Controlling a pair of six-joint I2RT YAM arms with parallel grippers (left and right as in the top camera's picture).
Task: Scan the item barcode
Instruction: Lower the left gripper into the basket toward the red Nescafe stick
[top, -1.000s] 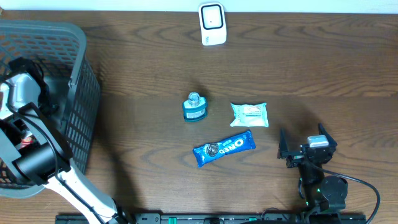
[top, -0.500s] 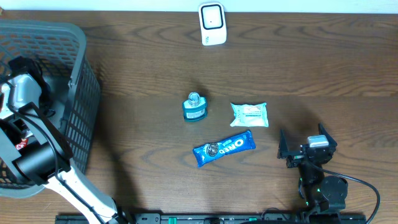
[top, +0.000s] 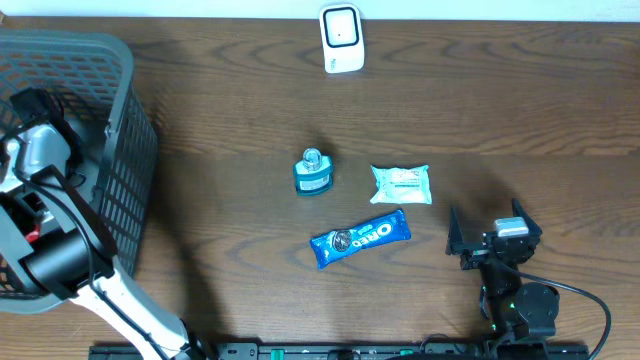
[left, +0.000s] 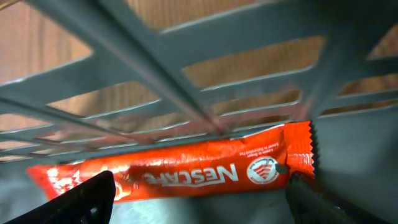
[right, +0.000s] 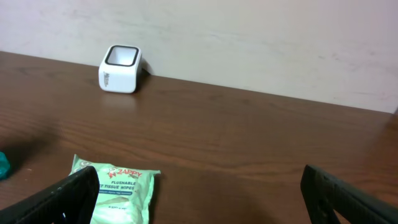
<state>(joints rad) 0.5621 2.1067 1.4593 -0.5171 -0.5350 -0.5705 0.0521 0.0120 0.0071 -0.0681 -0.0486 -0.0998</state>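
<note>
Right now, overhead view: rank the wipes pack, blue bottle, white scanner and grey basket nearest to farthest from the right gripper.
1. Wipes pack, just left of the right gripper.
2. Blue bottle, table centre.
3. White scanner, far edge.
4. Grey basket, far left.

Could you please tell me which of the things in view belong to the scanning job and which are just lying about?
In the job, as it looks: white scanner; red Nescafe sachet, in the grey basket under the open left gripper.
Lying about for now: Oreo pack, wipes pack, blue bottle.
</note>
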